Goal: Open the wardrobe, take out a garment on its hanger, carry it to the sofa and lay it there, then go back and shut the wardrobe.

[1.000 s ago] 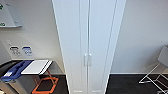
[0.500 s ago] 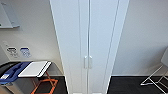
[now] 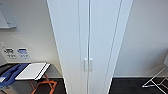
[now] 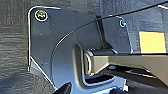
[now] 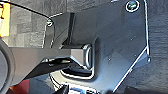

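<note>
Facing the wardrobe [image 3: 88,42], dead ahead at twelve o'clock, both doors sitting closed with the handles [image 3: 88,64] meeting at the seam, so the clothes are presumably hanging inside. Folding table [image 3: 33,70] standing at ten o'clock. Fingers' state: cannot tell.

No readable text from where I'm driving.
I can see two small notices [image 3: 17,53] with blue and dark print stuck on the wall [image 3: 30,45] left of the wardrobe [image 3: 88,45], but I can't make out a single word or number.
</note>
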Controlling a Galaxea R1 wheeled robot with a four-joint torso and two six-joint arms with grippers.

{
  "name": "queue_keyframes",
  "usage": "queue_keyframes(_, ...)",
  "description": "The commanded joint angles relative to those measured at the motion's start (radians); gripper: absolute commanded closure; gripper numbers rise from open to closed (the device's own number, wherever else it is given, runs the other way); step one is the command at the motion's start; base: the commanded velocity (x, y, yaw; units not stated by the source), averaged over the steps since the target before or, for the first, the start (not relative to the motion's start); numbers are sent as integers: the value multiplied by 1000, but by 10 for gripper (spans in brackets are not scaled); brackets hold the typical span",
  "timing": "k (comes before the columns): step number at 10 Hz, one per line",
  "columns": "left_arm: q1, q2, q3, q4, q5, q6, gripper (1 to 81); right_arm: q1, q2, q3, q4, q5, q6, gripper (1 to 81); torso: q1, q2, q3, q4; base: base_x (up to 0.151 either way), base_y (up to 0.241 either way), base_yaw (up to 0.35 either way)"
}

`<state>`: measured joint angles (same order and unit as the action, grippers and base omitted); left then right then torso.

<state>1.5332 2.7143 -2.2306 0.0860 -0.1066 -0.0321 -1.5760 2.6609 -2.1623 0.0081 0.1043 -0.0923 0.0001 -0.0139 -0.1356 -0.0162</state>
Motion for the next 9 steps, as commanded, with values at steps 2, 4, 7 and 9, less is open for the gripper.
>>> queue_keyframes(2,-23,-19,17,12,51,0,10,26,-20,6,-8,-64,-3,10,0,0,0,0,114,0,0)
queue_keyframes(4,-23,-19,17,12,53,0,10,24,-19,6,-10,-64,-3,10,0,0,0,0,113,0,0)
queue_keyframes(7,-23,-17,17,14,51,0,10,26,-17,6,-10,-64,-3,10,1,0,0,0,93,0,0)
queue_keyframes(9,-23,-17,17,14,51,0,10,26,-14,6,-10,-64,-4,10,0,0,0,0,93,0,0)
